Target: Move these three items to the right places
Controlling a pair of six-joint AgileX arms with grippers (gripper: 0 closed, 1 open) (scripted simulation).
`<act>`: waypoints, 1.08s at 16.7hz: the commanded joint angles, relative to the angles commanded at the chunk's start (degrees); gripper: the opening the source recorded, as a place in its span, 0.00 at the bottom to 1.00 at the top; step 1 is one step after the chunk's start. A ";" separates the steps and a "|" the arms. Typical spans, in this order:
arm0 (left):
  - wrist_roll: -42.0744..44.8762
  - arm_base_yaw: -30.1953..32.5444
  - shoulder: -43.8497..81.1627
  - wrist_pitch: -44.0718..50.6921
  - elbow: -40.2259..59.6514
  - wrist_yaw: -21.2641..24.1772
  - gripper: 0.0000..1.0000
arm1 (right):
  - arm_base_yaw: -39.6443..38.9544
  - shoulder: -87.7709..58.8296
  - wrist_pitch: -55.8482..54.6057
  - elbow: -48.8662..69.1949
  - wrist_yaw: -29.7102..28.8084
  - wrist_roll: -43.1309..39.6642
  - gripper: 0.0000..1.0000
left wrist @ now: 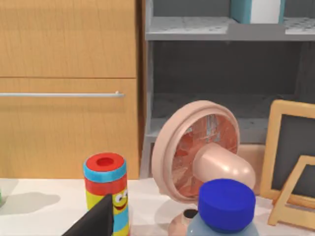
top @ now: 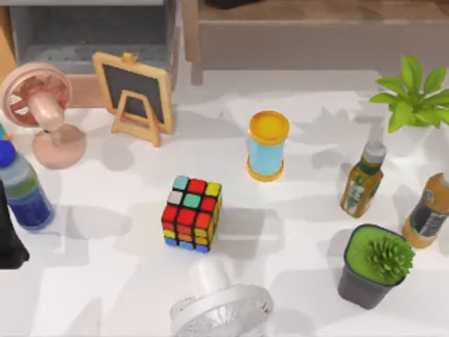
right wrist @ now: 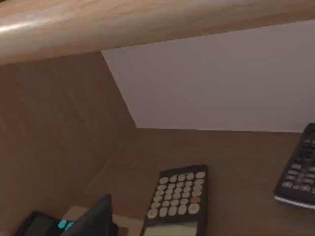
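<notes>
The white bench (top: 105,281) carries everything. The white fan (top: 221,309) lies at its near edge and the pink fan (top: 38,105) stands at the left. The cube (top: 191,213) sits upright in the middle (red squares mostly on top), apart from the yellow-capped can (top: 267,146) behind it. The left hand (top: 8,232) is at the left edge beside a blue bottle (top: 21,186); whether it is open I cannot tell.

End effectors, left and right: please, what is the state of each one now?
Left end effector: near the blue-capped bottle; open or closed cannot be told.
Right end effector: above a calculator on wood; cannot be told.
</notes>
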State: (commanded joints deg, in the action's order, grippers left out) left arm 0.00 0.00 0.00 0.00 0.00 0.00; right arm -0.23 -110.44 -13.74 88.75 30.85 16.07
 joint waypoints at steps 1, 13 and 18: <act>0.00 0.00 0.00 0.00 0.00 0.00 1.00 | -4.13 -0.77 5.88 4.18 -1.42 2.00 1.00; 0.00 0.00 0.00 0.00 0.00 0.00 1.00 | -38.79 -26.87 79.08 55.42 -21.72 31.72 1.00; 0.00 0.00 0.00 0.00 0.00 0.00 1.00 | -45.36 -38.97 102.77 70.30 -28.24 41.99 1.00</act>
State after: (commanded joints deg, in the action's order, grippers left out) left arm 0.00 0.00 0.00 0.00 0.00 0.00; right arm -45.59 -149.41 89.03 159.05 2.61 58.06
